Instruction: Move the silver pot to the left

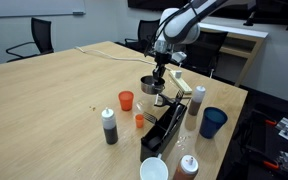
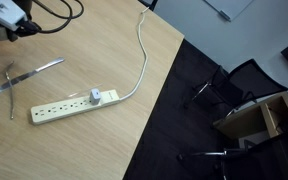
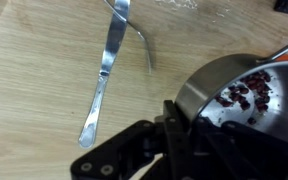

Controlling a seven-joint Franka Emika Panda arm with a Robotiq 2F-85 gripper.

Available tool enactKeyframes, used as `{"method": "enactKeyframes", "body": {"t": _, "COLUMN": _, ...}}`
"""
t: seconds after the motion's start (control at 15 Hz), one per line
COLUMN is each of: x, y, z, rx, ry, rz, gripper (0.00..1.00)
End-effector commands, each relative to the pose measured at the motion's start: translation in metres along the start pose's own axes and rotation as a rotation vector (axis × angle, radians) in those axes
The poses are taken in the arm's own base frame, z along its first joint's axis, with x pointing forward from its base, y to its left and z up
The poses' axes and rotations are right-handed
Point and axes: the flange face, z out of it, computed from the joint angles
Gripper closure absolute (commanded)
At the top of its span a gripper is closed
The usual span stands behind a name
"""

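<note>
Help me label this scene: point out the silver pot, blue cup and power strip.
silver pot (image 3: 212, 85): wrist view, shiny outer wall
blue cup (image 1: 212, 126): an exterior view, side wall
power strip (image 2: 64, 108): an exterior view, top face

I see a blue cup (image 1: 213, 122) near the table (image 1: 54, 85) edge and a white cup (image 1: 154, 168) at the near corner. An orange cup (image 1: 126, 100) sits mid-table, and a power strip (image 2: 72, 105) lies by another edge.
</note>
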Motion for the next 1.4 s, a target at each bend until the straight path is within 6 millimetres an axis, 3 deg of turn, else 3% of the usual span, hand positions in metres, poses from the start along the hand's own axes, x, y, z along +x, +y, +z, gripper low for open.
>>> {"method": "enactKeyframes", "body": {"t": 0.0, "x": 0.007, "y": -0.009, "z": 0.005, "rx": 0.008, "ry": -0.011, "rz": -0.158, "gripper": 0.98}}
{"method": "enactKeyframes", "body": {"t": 0.6, "x": 0.02, "y": -0.034, "z": 0.056, "rx": -0.014, "ry": -0.012, "rz": -0.453, "gripper": 0.98}}
{"method": "enactKeyframes", "body": {"t": 1.0, "x": 0.033, "y": -0.051, "z": 0.073, "rx": -0.134, "ry": 0.014, "rz": -0.628, "gripper": 0.98}}
{"method": "enactKeyframes", "body": {"t": 1.27, "x": 0.032, "y": -0.057, "z": 0.085, "rx": -0.13, "ry": -0.021, "rz": -0.694, "gripper": 0.98}}
{"method": "enactKeyframes", "body": {"t": 1.33, "x": 0.031, "y": -0.056, "z": 0.087, "rx": -0.125, "ry": -0.027, "rz": -0.695, "gripper": 0.68}}
